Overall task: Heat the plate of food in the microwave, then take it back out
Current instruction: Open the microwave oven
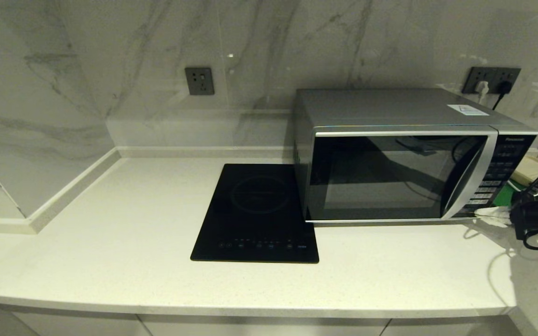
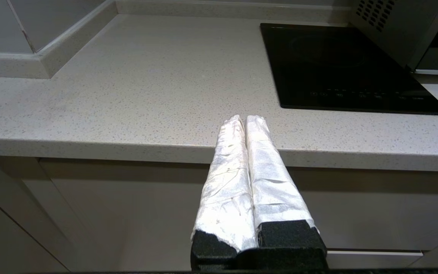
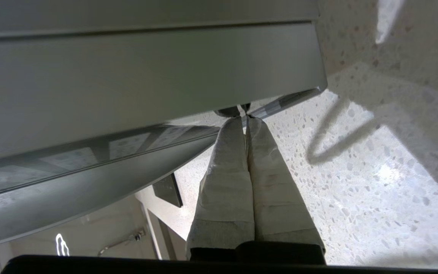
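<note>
The silver microwave [image 1: 399, 154] stands on the right of the counter with its dark glass door closed. Nothing shows through the glass, and the plate of food is out of view. My right gripper [image 1: 479, 213] is shut and empty, reaching in from the right. Its white-wrapped tips meet the bottom of the button panel [image 1: 498, 175]. In the right wrist view the same gripper [image 3: 245, 116] presses against a dark round part at the microwave's [image 3: 127, 76] lower corner. My left gripper [image 2: 245, 118] is shut and empty, parked before the counter's front edge.
A flat black induction cooktop [image 1: 256, 212] lies just left of the microwave. A green tray [image 1: 502, 196] and a beige tray [image 1: 537, 170] sit behind my right arm. Wall sockets [image 1: 199, 81] are at the back. The pale countertop [image 1: 110, 224] spreads to the left.
</note>
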{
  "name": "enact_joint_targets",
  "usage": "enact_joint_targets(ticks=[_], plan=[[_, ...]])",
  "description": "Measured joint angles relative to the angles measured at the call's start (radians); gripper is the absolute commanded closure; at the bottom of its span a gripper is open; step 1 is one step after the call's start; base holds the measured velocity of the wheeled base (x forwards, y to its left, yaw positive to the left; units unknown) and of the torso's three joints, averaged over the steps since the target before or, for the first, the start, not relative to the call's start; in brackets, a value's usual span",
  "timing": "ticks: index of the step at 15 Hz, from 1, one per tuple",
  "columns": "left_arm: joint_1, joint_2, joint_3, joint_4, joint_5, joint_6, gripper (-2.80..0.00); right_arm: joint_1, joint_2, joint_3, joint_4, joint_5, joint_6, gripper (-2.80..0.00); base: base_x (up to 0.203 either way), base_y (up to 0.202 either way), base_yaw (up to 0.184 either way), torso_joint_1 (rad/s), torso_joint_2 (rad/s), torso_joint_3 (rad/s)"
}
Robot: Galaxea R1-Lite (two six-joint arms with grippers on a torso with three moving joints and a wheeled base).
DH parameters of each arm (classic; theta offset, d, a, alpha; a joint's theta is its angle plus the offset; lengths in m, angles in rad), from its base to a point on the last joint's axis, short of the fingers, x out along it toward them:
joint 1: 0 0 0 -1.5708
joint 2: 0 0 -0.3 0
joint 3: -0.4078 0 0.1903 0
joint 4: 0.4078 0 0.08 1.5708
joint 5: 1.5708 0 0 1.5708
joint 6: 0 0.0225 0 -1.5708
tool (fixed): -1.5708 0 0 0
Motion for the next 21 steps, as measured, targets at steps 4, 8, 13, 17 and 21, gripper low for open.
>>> enact_joint_targets(ticks=[4, 8, 13, 17, 21], plan=[[0.0, 0.0, 0.0, 0.0, 0.0, 0.0, 0.0, -0.056, -0.063, 0.156, 0.009, -0.042, -0.076, 0.0, 0.0, 0.0, 0.0, 0.0, 0.0, 0.0], [0.0, 0.0, 0.0, 0.0, 0.0, 0.0, 0.0, -0.119, -0.22, 0.288, 0.094, -0.157, -0.218, 0.0, 0.0, 0.0, 0.0, 0.0, 0.0, 0.0], [0.0, 0.0, 0.0, 0.0, 0.0, 0.0, 0.0, -0.108, -0.461, 0.255, 0.257, -0.422, -0.318, 0.0, 0.0, 0.0, 0.0, 0.0, 0.0, 0.0], [0.0, 0.0, 0.0, -0.001, 0.0, 0.0, 0.0, 0.011, -0.62, 0.124, 0.382, -0.703, -0.326, 0.0, 0.0, 0.0, 0.0, 0.0, 0.0, 0.0], [0.0, 0.0, 0.0, -0.001, 0.0, 0.0, 0.0, 0.203, -0.764, 0.028, 0.431, -0.955, -0.326, 0.0, 0.0, 0.0, 0.0, 0.0, 0.0, 0.0]])
